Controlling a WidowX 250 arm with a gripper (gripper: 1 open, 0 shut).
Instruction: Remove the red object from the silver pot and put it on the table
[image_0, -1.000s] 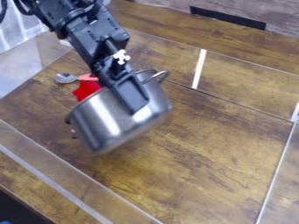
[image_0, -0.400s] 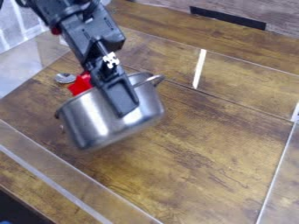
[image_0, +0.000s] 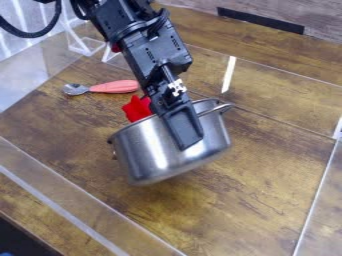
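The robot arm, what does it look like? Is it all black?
Mostly, yes. The arm is made of chunky black blocks, with small white specks near the wrist. Its gripper ends in long, flat black fingers. A black cable loops behind it at the top left.

A single raised camera looks steeply down across the table (image_0: 267, 190) from fairly near
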